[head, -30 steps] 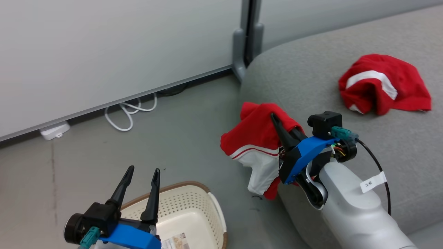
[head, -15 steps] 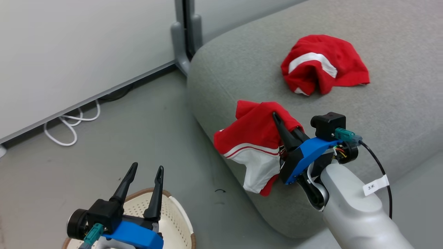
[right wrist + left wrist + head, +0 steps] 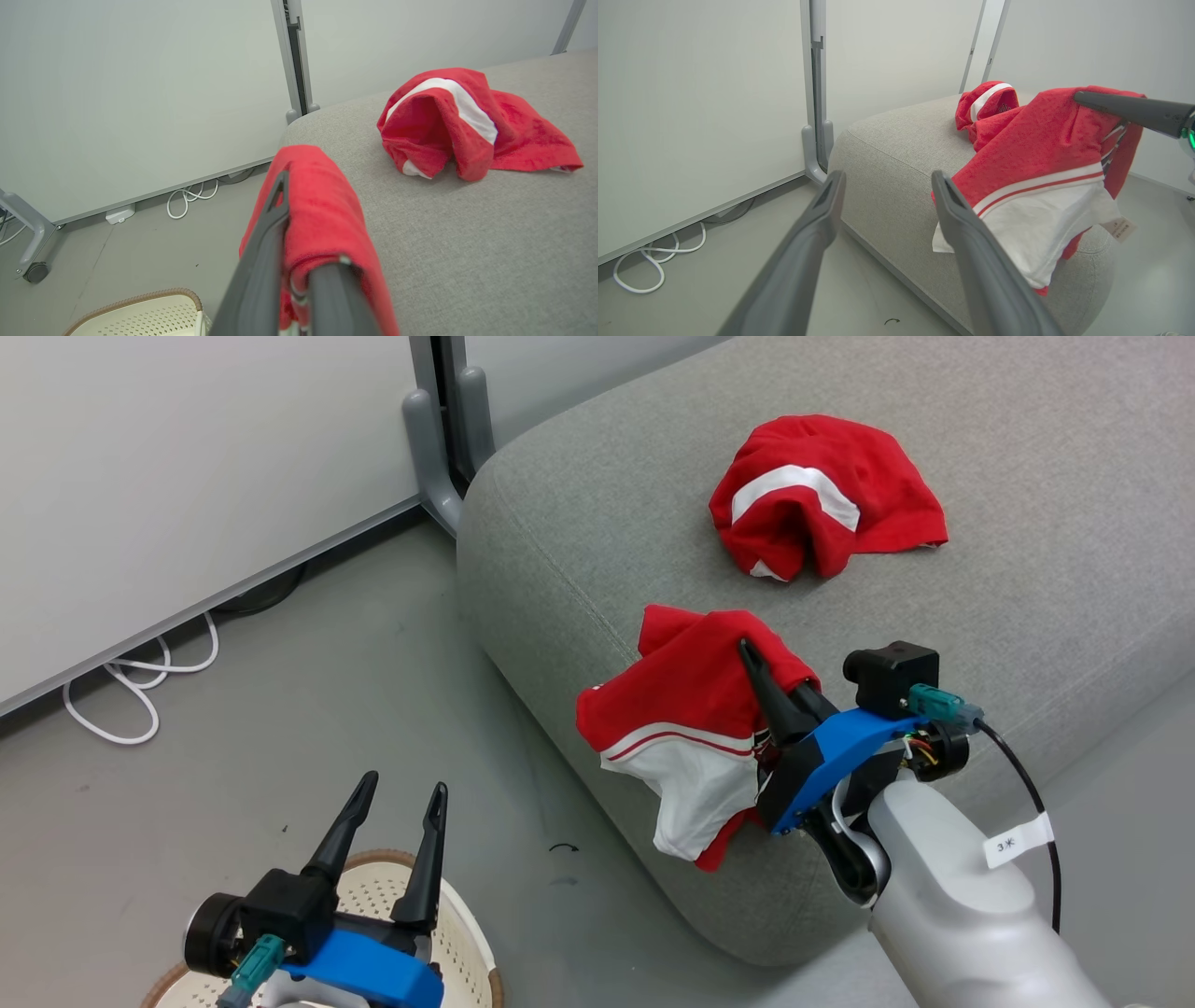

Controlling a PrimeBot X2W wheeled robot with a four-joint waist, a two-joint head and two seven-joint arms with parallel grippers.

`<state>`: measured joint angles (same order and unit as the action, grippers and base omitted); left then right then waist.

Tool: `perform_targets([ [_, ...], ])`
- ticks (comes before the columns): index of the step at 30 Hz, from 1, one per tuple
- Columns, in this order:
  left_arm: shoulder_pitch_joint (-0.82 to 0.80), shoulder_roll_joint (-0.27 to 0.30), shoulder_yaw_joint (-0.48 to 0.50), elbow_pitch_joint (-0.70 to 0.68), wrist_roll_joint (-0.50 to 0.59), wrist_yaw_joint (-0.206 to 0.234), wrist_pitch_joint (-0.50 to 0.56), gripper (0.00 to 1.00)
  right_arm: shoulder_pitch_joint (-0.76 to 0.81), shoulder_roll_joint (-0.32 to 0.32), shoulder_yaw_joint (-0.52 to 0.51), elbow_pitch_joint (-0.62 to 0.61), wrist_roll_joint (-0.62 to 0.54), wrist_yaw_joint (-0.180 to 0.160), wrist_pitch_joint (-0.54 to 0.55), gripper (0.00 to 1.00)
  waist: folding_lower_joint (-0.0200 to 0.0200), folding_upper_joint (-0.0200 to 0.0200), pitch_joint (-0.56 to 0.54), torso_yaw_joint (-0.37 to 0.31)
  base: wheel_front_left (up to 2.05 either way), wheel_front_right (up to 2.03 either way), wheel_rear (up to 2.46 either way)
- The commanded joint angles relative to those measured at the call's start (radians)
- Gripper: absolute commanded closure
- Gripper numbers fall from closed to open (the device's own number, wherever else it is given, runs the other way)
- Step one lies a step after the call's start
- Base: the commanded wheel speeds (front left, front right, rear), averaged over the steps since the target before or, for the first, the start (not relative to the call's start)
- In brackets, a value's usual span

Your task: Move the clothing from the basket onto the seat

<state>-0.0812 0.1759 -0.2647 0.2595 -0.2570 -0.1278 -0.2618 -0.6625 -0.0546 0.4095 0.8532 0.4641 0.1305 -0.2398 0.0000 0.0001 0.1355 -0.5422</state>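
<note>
View shifted; right tool (image 3: 752, 658) grips red garment (image 3: 686, 695) over seat (image 3: 1027, 616); left tool (image 3: 403, 784) wide; tag (image 3: 1018, 841) "3".

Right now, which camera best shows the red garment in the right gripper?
The left wrist view: the held garment hangs broadside there, showing red top, stripes, white panel and tag. The head view has it partly behind the right gripper; the right wrist view, a red fold over its fingers.

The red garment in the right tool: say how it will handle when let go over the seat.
Floppy, probably: the garment drapes over the shut right tool and its white panel hangs limp. Likely light, since a thin pinch carries it. It hangs over the edge of the seat, so it could slide floorwards if released here.
</note>
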Motion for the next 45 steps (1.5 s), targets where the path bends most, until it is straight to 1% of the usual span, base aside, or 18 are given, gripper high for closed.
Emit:
perform_targets([
  [1,-0.014,0.004,0.0,0.0,-0.005,-0.003,-0.005,0.0,0.0,0.003,-0.006,-0.006,-0.005,0.0,-0.001,1.0,0.0,-0.0001,0.0,0.002,0.0,0.0,0.0],
  [7,-0.023,0.009,-0.01,-0.005,-0.002,-0.003,-0.005,0.0,-0.067,-0.004,-0.054,-0.026,-0.009,0.0,-0.001,1.0,0.0,-0.0001,0.012,0.015,0.0,0.0,0.0],
  [11,-0.032,0.017,-0.018,-0.014,0.002,-0.003,-0.005,0.0,-0.151,-0.033,-0.091,-0.046,-0.017,0.0,0.021,1.0,0.0,-0.0001,0.035,0.026,0.0,0.0,0.0],
  [14,-0.041,0.026,-0.021,-0.021,0.004,-0.003,-0.005,0.0,-0.243,-0.069,-0.128,-0.066,-0.018,0.0,0.052,1.0,0.0,-0.0001,0.061,0.036,0.0,0.0,0.0],
  [18,-0.064,0.037,-0.032,-0.036,0.001,-0.003,-0.005,0.0,-0.356,-0.127,-0.178,-0.082,0.004,0.0,0.111,1.0,0.0,-0.0001,0.108,0.062,0.0,0.0,0.0],
  [21,-0.087,0.055,-0.043,-0.056,0.001,-0.003,-0.005,0.0,-0.443,-0.194,-0.207,-0.103,0.004,0.0,0.148,1.0,0.0,-0.0001,0.158,0.085,0.0,0.0,0.0],
  [24,-0.108,0.072,-0.055,-0.083,0.014,-0.003,-0.005,0.0,-0.512,-0.264,-0.26,-0.117,-0.016,0.0,0.161,1.0,0.0,-0.0001,0.219,0.106,0.0,0.0,0.0],
  [28,-0.14,0.102,-0.064,-0.128,0.033,-0.003,-0.005,0.0,-0.584,-0.337,-0.364,-0.114,-0.048,0.0,0.15,1.0,0.0,-0.0001,0.313,0.13,0.0,0.0,0.0],
  [30,-0.179,0.129,-0.071,-0.178,0.054,-0.003,-0.005,0.0,-0.609,-0.373,-0.463,-0.083,-0.083,0.0,0.113,1.0,0.0,-0.0001,0.4,0.146,0.0,0.0,0.0],
  [31,-0.204,0.142,-0.079,-0.202,0.062,-0.003,-0.004,0.0,-0.597,-0.375,-0.516,-0.064,-0.083,0.0,0.077,1.0,0.0,-0.0001,0.439,0.156,0.0,0.0,0.0],
  [34,-0.239,0.155,-0.089,-0.234,0.066,-0.003,0.003,0.0,-0.553,-0.366,-0.583,-0.009,-0.086,0.0,0.042,1.0,0.0,-0.0001,0.485,0.172,0.0,0.0,0.0],
  [36,-0.255,0.164,-0.091,-0.251,0.069,-0.003,0.009,0.0,-0.535,-0.351,-0.615,0.031,-0.094,0.0,0.029,1.0,0.0,-0.0001,0.508,0.179,0.0,0.0,0.0],
  [39,-0.266,0.174,-0.097,-0.271,0.072,-0.003,0.013,0.0,-0.511,-0.333,-0.63,0.09,-0.12,0.0,0.017,1.0,0.0,-0.0001,0.531,0.189,0.0,0.0,0.0],
  [40,-0.267,0.176,-0.098,-0.273,0.072,-0.003,0.012,0.0,-0.503,-0.328,-0.631,0.107,-0.13,0.0,0.014,0.85,0.0,-0.0001,0.535,0.192,0.0,0.0,0.0],
  [41,-0.266,0.176,-0.099,-0.274,0.069,-0.002,0.013,0.0,-0.496,-0.325,-0.634,0.127,-0.141,0.0,0.012,0.57,0.0,-0.0001,0.537,0.195,0.0,0.0,0.0],
  [42,-0.263,0.176,-0.1,-0.274,0.067,-0.001,0.013,0.0,-0.492,-0.321,-0.639,0.152,-0.147,0.0,0.018,0.0,0.0,-0.0001,0.538,0.199,0.0,0.0,0.0],
  [43,-0.263,0.176,-0.1,-0.274,0.067,-0.001,0.013,0.0,-0.492,-0.321,-0.639,0.152,-0.147,0.0,0.018,0.0,0.0,-0.0001,0.538,0.199,0.0,0.0,0.0],
  [45,-0.252,0.173,-0.101,-0.267,0.055,0.001,0.015,0.0,-0.488,-0.31,-0.636,0.196,-0.168,0.0,0.033,0.0,0.0,-0.0001,0.534,0.204,0.0,0.0,0.0],
])
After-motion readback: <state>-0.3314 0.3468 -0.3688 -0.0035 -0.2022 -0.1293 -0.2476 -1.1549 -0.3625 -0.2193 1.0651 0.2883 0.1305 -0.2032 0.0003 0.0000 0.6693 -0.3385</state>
